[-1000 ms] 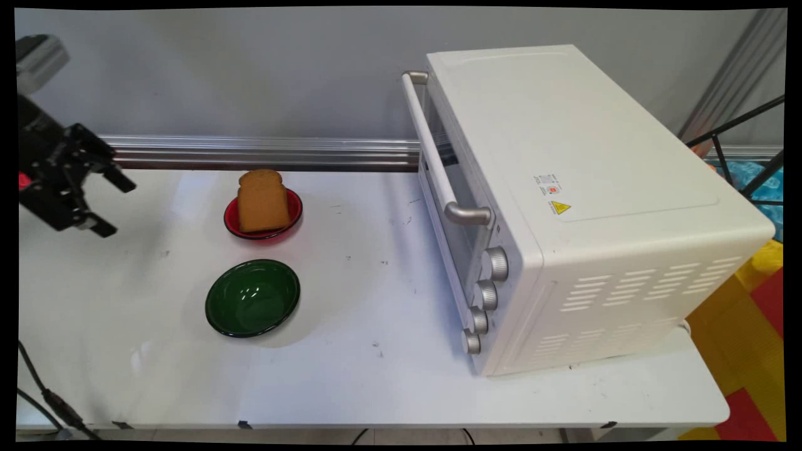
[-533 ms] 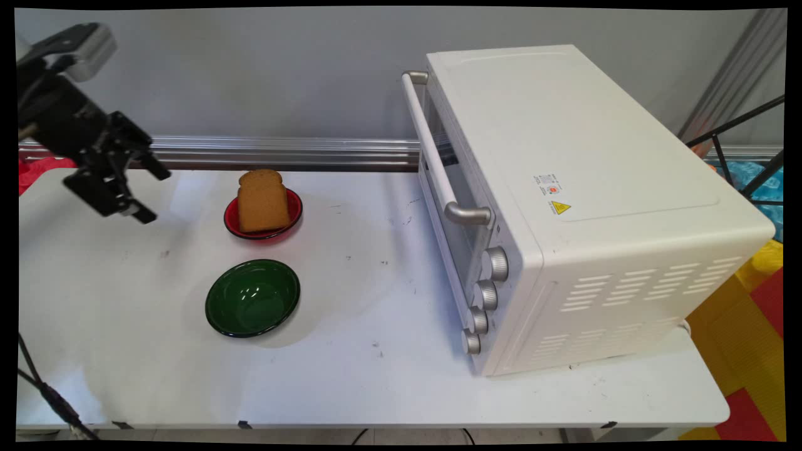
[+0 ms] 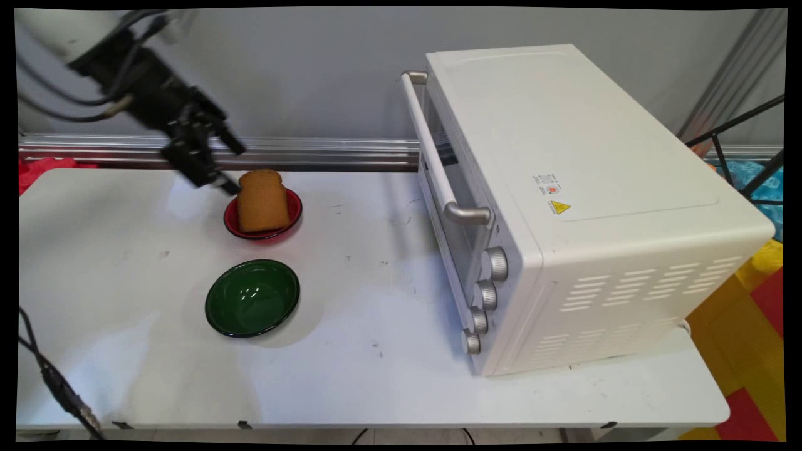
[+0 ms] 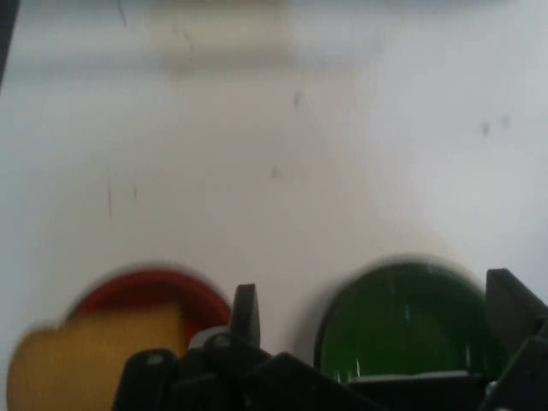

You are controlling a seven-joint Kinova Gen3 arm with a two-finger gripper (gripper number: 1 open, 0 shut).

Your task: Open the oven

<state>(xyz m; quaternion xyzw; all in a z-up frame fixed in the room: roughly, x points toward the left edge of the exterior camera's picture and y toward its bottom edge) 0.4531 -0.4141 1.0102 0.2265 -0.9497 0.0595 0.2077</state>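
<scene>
Below and right of the gripper [image 3: 229,168], the bread slice [image 3: 263,202] stood propped in the red bowl [image 3: 233,224], leaning back against the rim. Fingers were spread wide, nothing between them; the hand view showed the two fingertips [image 4: 246,310] well apart. The lower finger only lined up with the slice's upper left corner in the main view, well above it and not touching.

Below the gripper and nearer the camera sat the green bowl [image 3: 252,298], empty, apart from the red one. Far right of the gripper stood the white toaster oven [image 3: 564,200], door shut, handle [image 3: 438,156] facing the bowls. All on the white table [image 3: 376,376].

Judgement on the slice: light, soft, crumbly, so it would dent or tear under a hard squeeze. Best hold looked like a light pinch across the flat faces near the top edge, which stood clear of the bowl. The bowl looked glossy and would likely slide if nudged.
</scene>
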